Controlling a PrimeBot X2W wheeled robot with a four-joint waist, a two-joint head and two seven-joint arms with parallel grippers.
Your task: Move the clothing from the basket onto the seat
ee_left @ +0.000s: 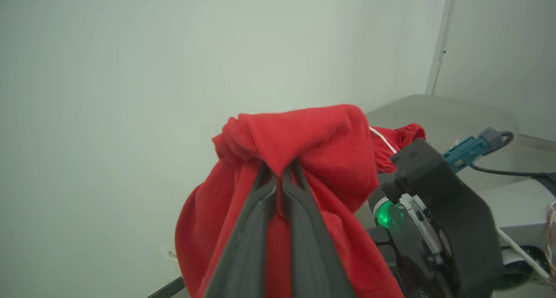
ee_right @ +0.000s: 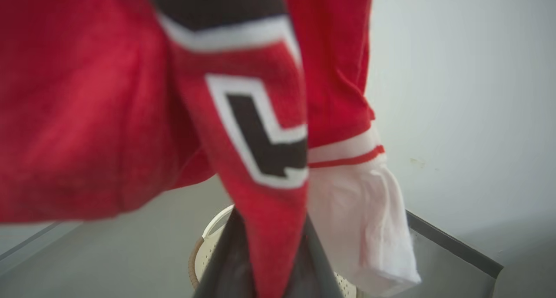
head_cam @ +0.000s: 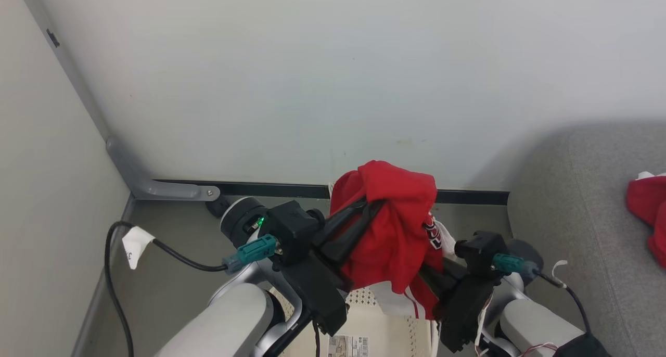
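Item: red garment (head_cam: 395,232), white-trimmed with white-edged lettering, held bunched above the basket (head_cam: 374,323), which sits at six o'clock beneath it. Left gripper (head_cam: 372,208): fingers drawn nearly together, cloth pinched between them and draped over the tips. Right gripper (ee_right: 269,241): fingers closed about a lower fold, with the lettering and a white cuff hanging loose. Destination: seat (head_cam: 577,232), a grey woven cushion at three o'clock, with a second red garment (head_cam: 648,214) lying on it further toward three. Handling note, as judgement: carry both grips together toward three o'clock, high enough that the dangling hem clears the basket rim and cushion edge, and release only once over the fabric. Surroundings: plain pale wall (head_cam: 312,76) at twelve o'clock, dark baseboard (head_cam: 270,189), grey floor (head_cam: 171,242), room corner at nine o'clock.
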